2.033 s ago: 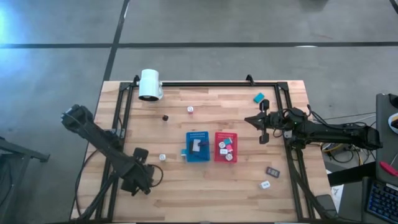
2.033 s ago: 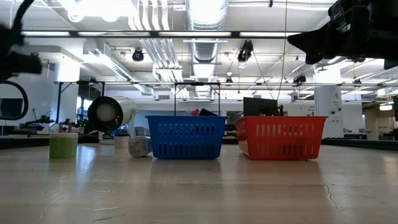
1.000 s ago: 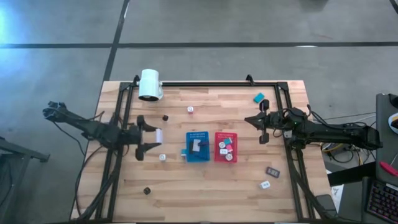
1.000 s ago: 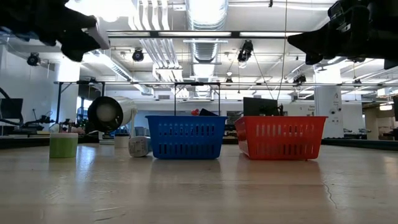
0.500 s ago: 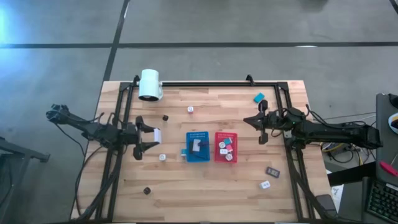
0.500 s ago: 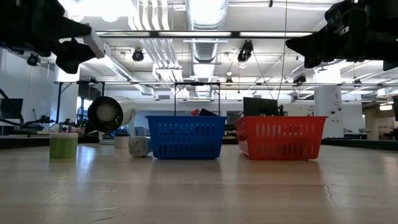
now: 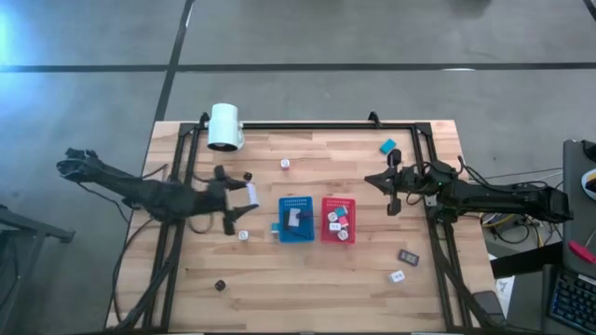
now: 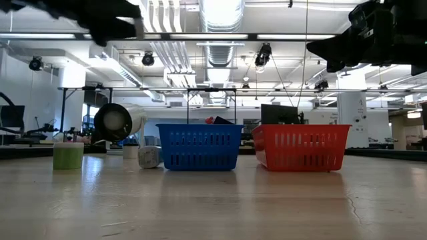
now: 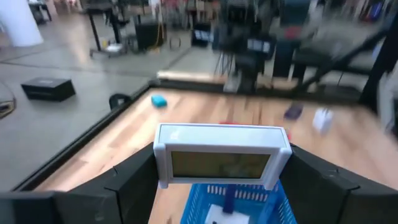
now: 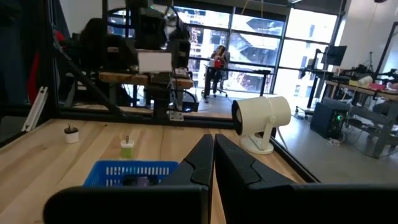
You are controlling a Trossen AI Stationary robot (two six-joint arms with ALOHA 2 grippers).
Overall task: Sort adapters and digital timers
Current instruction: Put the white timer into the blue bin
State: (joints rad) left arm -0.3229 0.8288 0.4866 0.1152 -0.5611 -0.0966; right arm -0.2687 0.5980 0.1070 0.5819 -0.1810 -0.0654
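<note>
The left end effector [image 7: 240, 207] is clamping one white digital timer [image 9: 222, 154] above the worktop [image 7: 307, 288], just beside the blue basket [image 7: 296, 220]. The right end effector [image 7: 389, 192], its fingers together, is waiting beside the red basket [image 7: 338, 220]. Two timers are lying on the worktop's right side.

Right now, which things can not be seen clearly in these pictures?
- Blue basket contents: low view, the wall hides them.
- Red basket pieces: high view, too small to name.
- Timer screen in the left gripper: left wrist view, blurred.
- Right gripper: right wrist view, finger bases cut off by the edge.
</note>
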